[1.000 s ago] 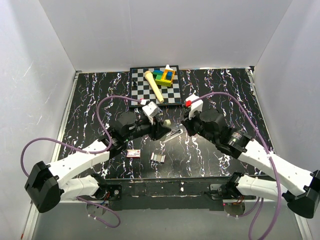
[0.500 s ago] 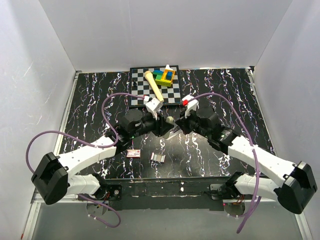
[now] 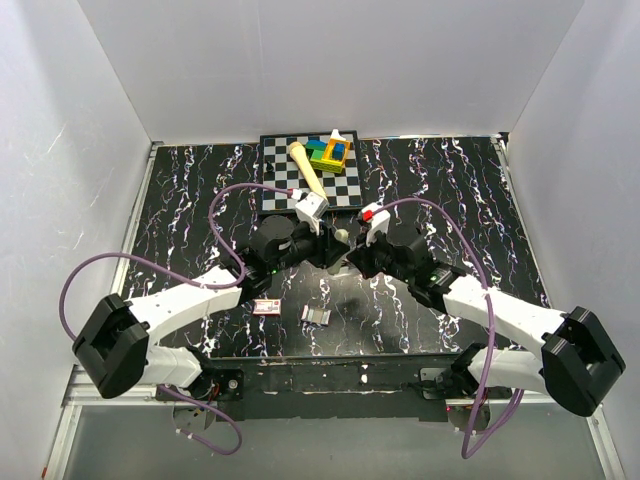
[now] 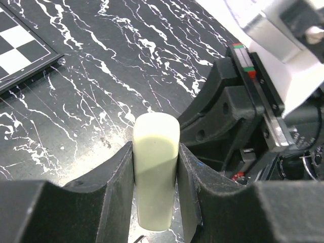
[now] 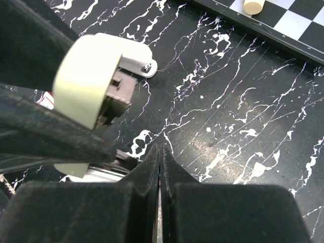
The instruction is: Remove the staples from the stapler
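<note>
Top external view shows both arms meeting over the middle of the black, white-veined tabletop (image 3: 450,200). On the left, the left hand (image 4: 156,157) is partly open. Its two dark fingers (image 4: 121,182) press on either flank of a pale cream plastic stapler (image 5: 85,81), which looks to be raised off the tabletop. The stapler's long axis seems to run crosswise to the fingers, with its rounded end sticking out to the side of them.

From the right wrist, that cream end sits up and to the left of the right hand (image 5: 159,151), close by, though I cannot tell whether they touch. A dark inner mechanism shows behind the cream end, and a silvery rail (image 5: 96,174) runs beneath it. Whether the rail carries staples is not visible.

One short silvery strip of staples (image 3: 317,316) already lies on the tabletop. It is back toward the arm bases and well apart from both hands, with a small red-and-white box (image 3: 266,306) near its left.

The right hand is fully closed, its fingertips pressed together and holding nothing. It is the free hand and the nearer one for working on the stapler. My reading is that the next move depends on bringing its tips left onto that exposed mechanism.
</note>
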Motion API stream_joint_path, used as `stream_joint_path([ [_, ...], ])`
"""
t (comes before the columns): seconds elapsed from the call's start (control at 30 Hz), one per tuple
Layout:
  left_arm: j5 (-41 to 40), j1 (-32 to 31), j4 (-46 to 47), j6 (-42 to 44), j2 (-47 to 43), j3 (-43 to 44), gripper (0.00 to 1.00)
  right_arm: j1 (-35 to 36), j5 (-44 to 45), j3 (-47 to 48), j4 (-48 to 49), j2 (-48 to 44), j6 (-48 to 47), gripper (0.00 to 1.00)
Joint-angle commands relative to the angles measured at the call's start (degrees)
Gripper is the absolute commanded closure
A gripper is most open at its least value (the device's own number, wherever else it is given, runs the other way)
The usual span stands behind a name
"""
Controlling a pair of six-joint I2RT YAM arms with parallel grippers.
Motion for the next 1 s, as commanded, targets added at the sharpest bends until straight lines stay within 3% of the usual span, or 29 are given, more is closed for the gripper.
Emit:
stream_joint_path([
  [0.0, -5.1, 0.5, 6.5, -1.3, 1.0, 3.7, 1.0, 0.2, -2.8, -1.6, 4.6, 0.8, 3.0, 0.99],
  [0.97, -11.3, 1.6, 12.4, -3.3, 10.6, 11.0, 1.0, 0.2, -7.2, -8.6, 18.7, 7.5, 10.2, 0.99],
])
